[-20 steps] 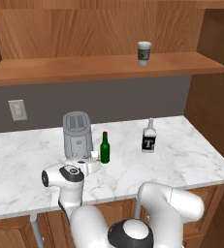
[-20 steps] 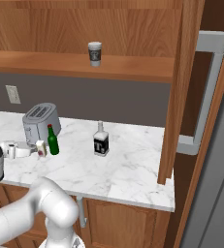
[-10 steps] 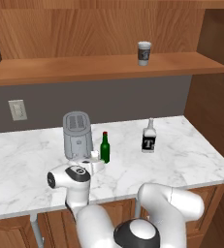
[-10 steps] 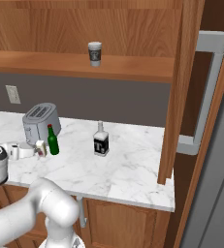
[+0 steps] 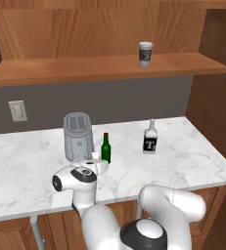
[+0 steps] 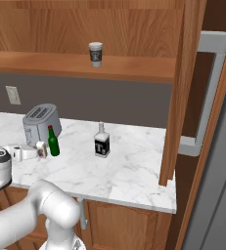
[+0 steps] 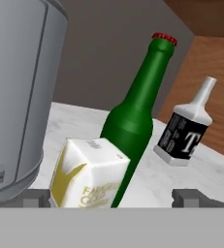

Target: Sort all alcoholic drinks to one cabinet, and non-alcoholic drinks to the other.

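Note:
A small white carton (image 7: 89, 172) with gold print stands on the marble counter (image 5: 183, 161) by the toaster, between the fingertips of my open gripper (image 7: 116, 197). The gripper (image 5: 99, 162) reaches level from the left toward the carton (image 5: 95, 155). Just behind the carton rises the slim green bottle (image 7: 133, 121) with a red cap, also seen on the counter (image 5: 105, 148) (image 6: 52, 141). The clear squarish bottle (image 5: 150, 138) (image 6: 101, 141) (image 7: 186, 133) with a black label stands farther right. A paper coffee cup (image 5: 145, 52) (image 6: 95, 53) sits on the wooden shelf above.
A grey toaster (image 5: 78, 135) (image 6: 41, 122) (image 7: 16, 92) stands close on the carton's left. The wooden shelf (image 5: 85, 68) runs over the counter. A cabinet side panel (image 6: 178, 97) closes the counter's right end. A wall socket (image 5: 17, 111) is on the backsplash.
The hand has crept slightly closer to the carton. Its jaws stay open, and the bottles, cup and carton have not moved.

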### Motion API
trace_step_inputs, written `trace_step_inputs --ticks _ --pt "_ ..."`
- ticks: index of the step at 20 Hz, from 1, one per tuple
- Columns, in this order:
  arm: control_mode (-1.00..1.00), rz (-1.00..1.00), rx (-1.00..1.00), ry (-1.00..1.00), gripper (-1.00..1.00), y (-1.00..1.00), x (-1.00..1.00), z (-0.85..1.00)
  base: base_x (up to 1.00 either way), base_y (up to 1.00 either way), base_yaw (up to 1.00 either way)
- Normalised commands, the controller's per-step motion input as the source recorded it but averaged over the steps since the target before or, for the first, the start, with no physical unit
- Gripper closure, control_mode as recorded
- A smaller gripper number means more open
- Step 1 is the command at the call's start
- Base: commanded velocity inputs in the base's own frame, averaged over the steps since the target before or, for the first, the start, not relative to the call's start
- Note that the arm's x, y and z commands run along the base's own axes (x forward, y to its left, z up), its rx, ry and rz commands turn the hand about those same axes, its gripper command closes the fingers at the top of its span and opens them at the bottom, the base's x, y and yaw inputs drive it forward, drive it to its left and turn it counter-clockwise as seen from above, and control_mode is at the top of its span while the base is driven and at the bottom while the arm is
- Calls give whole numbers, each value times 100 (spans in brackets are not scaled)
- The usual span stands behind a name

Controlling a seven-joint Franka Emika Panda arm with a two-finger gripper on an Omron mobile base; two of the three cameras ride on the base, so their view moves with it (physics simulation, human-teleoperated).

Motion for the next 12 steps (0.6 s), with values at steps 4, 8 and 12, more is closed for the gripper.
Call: trace_step_inputs --ticks 4,8,12 --pt "-100 6 0 0 -100 0 9 0 0 0 0" --pt "-100 5 0 0 -100 0 8 0 0 0 0" --pt "-100 4 0 0 -100 0 5 0 0 0 0"
